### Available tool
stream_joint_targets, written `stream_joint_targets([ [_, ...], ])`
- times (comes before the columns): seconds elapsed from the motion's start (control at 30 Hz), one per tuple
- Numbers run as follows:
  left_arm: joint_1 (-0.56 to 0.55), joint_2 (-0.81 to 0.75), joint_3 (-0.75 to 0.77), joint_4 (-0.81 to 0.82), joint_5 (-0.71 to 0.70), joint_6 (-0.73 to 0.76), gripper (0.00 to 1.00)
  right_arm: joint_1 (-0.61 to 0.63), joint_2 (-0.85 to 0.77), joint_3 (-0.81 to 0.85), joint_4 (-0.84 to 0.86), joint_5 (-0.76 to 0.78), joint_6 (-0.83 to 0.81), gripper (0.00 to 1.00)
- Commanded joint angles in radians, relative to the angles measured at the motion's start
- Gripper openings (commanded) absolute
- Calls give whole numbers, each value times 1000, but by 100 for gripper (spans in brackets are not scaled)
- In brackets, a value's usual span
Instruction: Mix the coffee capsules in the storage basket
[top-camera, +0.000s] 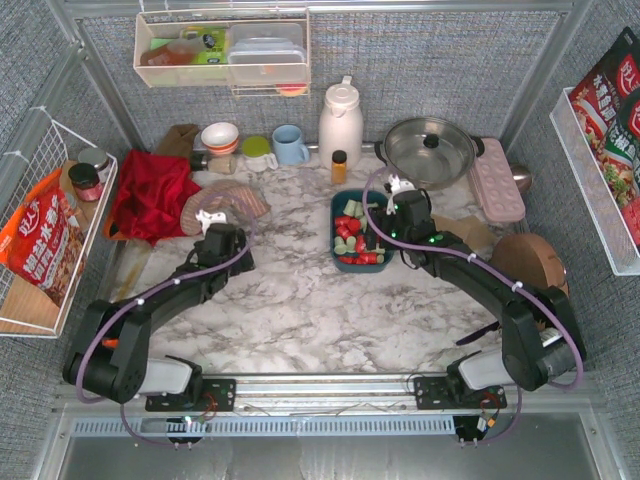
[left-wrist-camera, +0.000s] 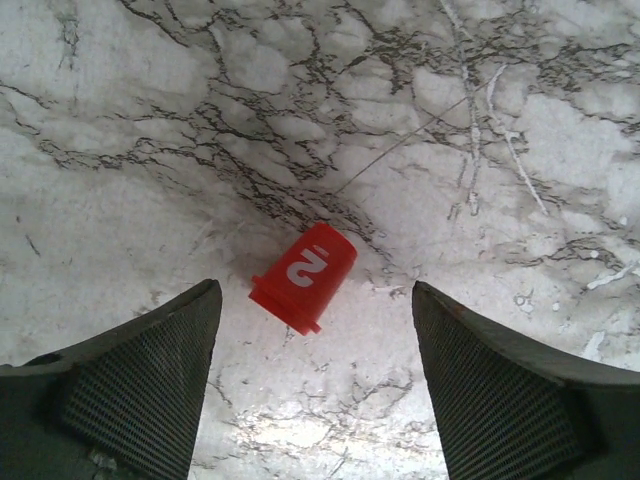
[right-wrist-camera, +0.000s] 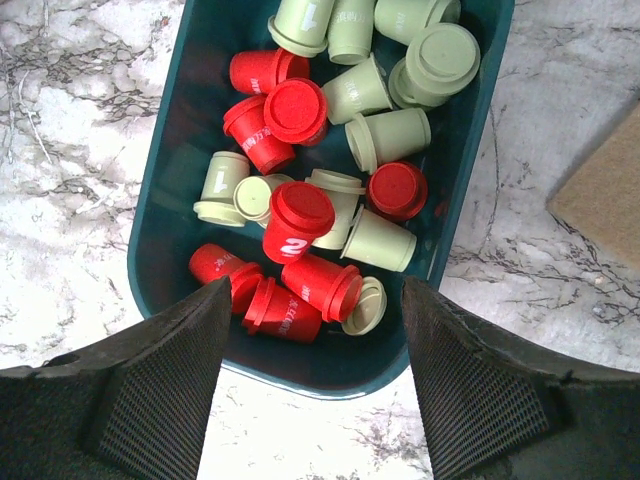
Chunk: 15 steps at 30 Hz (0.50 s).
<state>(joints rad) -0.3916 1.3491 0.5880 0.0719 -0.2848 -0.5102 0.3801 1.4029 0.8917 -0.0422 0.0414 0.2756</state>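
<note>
Under L end effector, on the marble counter, I see one red capsule on its side, with a white "2" printed on it. Jaws are spread wide either side w/o touching it, gripping nothing. R end effector hangs over the storage basket, fingers also apart, nothing held. Coffee capsules lie jumbled inside, red and pale green together. One red reads "2", a green at the far end reads "1", other print too small. Basket sits center-right on counter near the pan. Orange bag at left has Chinese text I can't read.
</note>
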Motion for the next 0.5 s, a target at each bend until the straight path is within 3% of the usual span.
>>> stream_joint_targets([
  [0.0, 22, 24, 29, -63, 46, 24, 86, 0, 1, 4, 24, -21, 4, 73],
  [0.13, 22, 69, 66, -119, 58, -27, 89, 0, 10, 10, 18, -23, 1, 73],
  [0.17, 22, 83, 82, -137, 45, -67, 96, 0, 13, 12, 16, -24, 0, 73],
  [0.37, 11, 130, 151, -328, -109, -548, 99, 0, 28, 19, 10, -34, -1, 73],
  [0.47, 0, 156, 213, -485, -169, -717, 99, 0, 31, 21, 10, -35, -1, 73],
])
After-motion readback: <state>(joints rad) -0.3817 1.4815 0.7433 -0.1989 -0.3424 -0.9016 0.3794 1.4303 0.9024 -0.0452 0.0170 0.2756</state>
